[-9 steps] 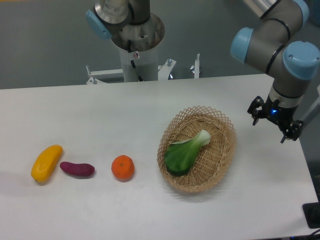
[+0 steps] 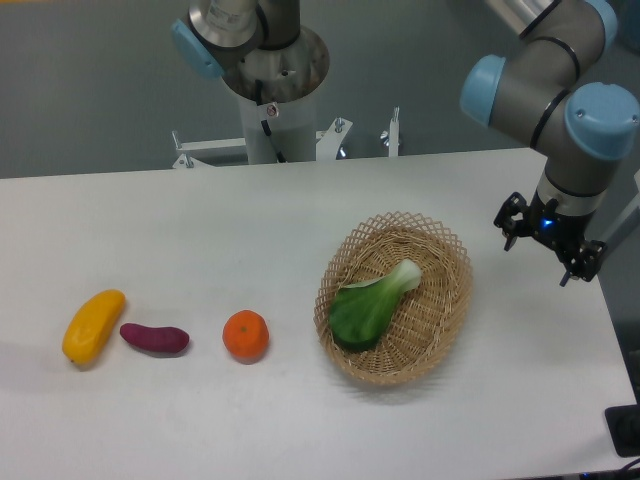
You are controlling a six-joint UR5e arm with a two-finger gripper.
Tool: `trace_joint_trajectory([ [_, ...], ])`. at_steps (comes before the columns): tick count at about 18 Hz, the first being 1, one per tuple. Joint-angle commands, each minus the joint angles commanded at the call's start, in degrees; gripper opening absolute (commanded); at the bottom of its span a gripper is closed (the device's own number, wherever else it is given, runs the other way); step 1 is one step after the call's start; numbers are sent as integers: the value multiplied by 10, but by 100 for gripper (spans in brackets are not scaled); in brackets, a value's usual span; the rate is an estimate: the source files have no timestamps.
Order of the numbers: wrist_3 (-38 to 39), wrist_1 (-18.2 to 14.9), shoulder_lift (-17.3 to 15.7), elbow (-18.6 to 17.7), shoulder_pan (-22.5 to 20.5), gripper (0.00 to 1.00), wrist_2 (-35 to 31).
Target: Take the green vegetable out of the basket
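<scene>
The green vegetable (image 2: pixel 370 303) lies inside the tan wicker basket (image 2: pixel 448 318), its dark leaf toward the front left and its pale stem toward the back right. My gripper (image 2: pixel 541 249) hangs to the right of the basket, above the table near its right edge, well apart from the vegetable. Its two fingers stand spread apart with nothing between them.
An orange (image 2: pixel 246 335), a purple sweet potato (image 2: pixel 154 338) and a yellow mango-shaped fruit (image 2: pixel 93 326) lie in a row on the white table left of the basket. The arm's base column (image 2: pixel 275 90) stands behind the table's far edge.
</scene>
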State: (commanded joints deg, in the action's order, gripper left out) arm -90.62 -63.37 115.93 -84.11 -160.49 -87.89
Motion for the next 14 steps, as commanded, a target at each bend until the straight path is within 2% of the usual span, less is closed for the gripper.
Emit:
trace_joint_trajectory([
  [5, 16, -4, -3, -2, 15, 100, -3],
  [9, 85, 1, -27, -41, 44, 100, -1],
  [12, 101, 0, -32, -53, 68, 100, -2],
  [14, 115, 2, -42, -75, 77, 100, 1],
])
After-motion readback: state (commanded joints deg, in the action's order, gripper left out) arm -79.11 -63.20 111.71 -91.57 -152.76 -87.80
